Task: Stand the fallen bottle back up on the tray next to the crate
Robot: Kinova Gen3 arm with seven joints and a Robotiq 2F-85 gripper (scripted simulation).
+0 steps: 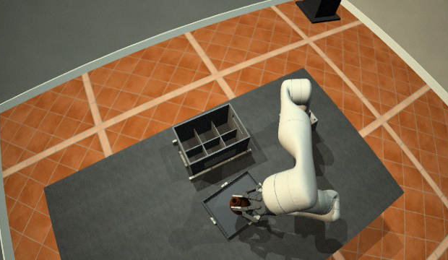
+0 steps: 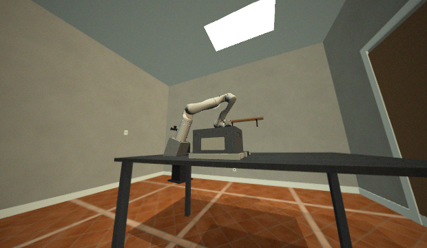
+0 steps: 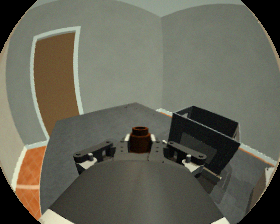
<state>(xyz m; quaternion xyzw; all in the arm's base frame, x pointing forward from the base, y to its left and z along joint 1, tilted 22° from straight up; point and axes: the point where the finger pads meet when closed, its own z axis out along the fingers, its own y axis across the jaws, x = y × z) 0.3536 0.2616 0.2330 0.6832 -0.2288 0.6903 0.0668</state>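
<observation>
The brown bottle (image 1: 236,204) is between the fingers of my gripper (image 1: 244,206), over the shallow dark tray (image 1: 229,206). From above I see its round top, so it looks roughly upright. My gripper reaches in sideways from the right and is shut on the bottle. In the wrist view the bottle's dark neck (image 3: 139,137) shows between the two fingers. In the low side view the wrist (image 2: 220,122) sits at about the height of the crate's top, and the crate hides the bottle and tray. I cannot tell whether the bottle's base touches the tray.
The dark crate (image 1: 211,139) with several empty compartments stands just behind the tray; it also shows in the side view (image 2: 217,139) and the wrist view (image 3: 205,135). The arm's base (image 1: 312,120) is at the right of the crate. The tabletop runs on below the tray in the top view.
</observation>
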